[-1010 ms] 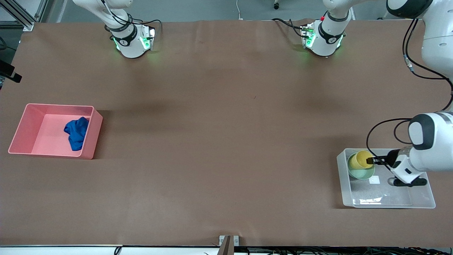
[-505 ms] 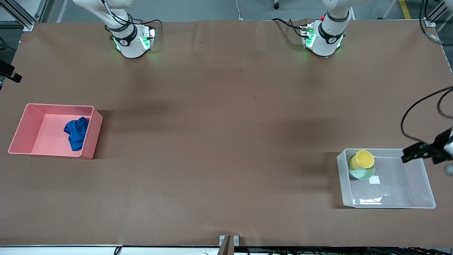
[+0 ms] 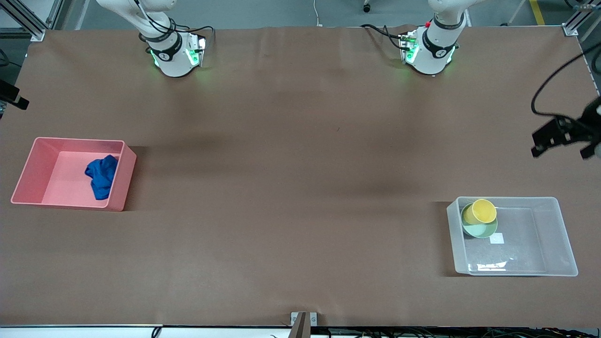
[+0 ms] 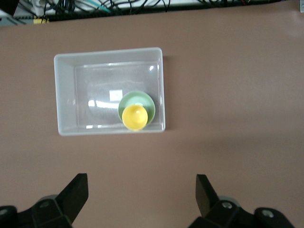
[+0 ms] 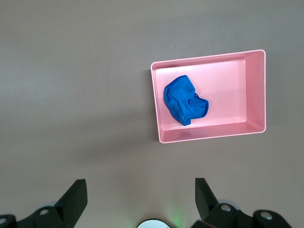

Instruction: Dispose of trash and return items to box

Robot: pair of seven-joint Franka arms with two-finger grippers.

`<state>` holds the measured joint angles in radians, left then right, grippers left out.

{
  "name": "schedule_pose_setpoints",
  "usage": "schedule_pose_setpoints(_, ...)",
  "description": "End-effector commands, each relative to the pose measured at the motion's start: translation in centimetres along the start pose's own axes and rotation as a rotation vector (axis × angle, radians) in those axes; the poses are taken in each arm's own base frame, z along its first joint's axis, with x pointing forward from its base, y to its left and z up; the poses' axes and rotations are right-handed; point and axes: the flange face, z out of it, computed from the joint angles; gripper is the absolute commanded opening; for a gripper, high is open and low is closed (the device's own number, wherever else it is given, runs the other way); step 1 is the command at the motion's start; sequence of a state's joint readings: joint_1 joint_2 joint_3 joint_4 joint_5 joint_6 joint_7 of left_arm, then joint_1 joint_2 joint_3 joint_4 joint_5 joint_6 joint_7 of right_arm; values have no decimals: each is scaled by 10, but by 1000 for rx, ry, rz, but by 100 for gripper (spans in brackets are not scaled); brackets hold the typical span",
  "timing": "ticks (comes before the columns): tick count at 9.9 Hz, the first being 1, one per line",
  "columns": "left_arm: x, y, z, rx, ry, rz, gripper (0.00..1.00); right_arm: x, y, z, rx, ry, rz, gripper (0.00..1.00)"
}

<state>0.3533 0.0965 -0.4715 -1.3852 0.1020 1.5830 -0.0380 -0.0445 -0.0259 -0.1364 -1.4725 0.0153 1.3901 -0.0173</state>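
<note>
The deep-blue cloth (image 3: 101,176) lies in the pink bin (image 3: 33,164); it also shows in the right wrist view (image 5: 183,105). The yellow cup (image 3: 481,211) sits in the mint-green bowl (image 3: 482,231), in the corner of the clear box (image 3: 558,244). In the left wrist view the cup (image 4: 135,117) rests in the bowl (image 4: 137,99) inside the box (image 4: 64,95). My left gripper (image 3: 561,151) is open and empty, high over the table's edge at the left arm's end. My right gripper (image 5: 141,190) is open and empty, high up near its base and outside the front view.
The pink bin (image 5: 256,90) stands at the right arm's end of the table, the clear box at the left arm's end. A white sticker (image 3: 496,238) marks the box's bottom. Both arm bases (image 3: 171,56) stand along the table's edge farthest from the front camera.
My left gripper has let go of the yellow cup, risen out of the clear box and moved toward the robots' side. The cup stays in the bowl. The right arm waits.
</note>
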Motion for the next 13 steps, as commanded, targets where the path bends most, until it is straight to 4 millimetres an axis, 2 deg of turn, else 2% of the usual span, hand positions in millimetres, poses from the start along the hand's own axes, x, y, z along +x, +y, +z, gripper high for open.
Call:
schedule_pose_setpoints(1, -24, 19, 1, -12, -68, 3, 100, -5, 1, -3, -6, 7, 0, 100)
schedule_pose_setpoints(4, -66, 25, -2, -39, -102, 2, 100, -4, 1, -2, -6, 6, 0, 100)
schedule_pose_setpoints(7, -86, 34, -2, -35, -116, 0, 100, -4, 1, -2, -6, 6, 0, 100)
schedule_pose_setpoints(9, -91, 36, -8, -31, -109, -17, 100, -4, 2, -2, -6, 6, 2, 100)
schedule_pose_setpoints(10, -89, 30, -7, -32, -118, -20, 100, -5, 1, -3, -6, 7, 0, 100)
schedule_pose_setpoints(13, -73, 13, -11, -39, -103, -30, 100, -4, 1, -2, -6, 4, 0, 100)
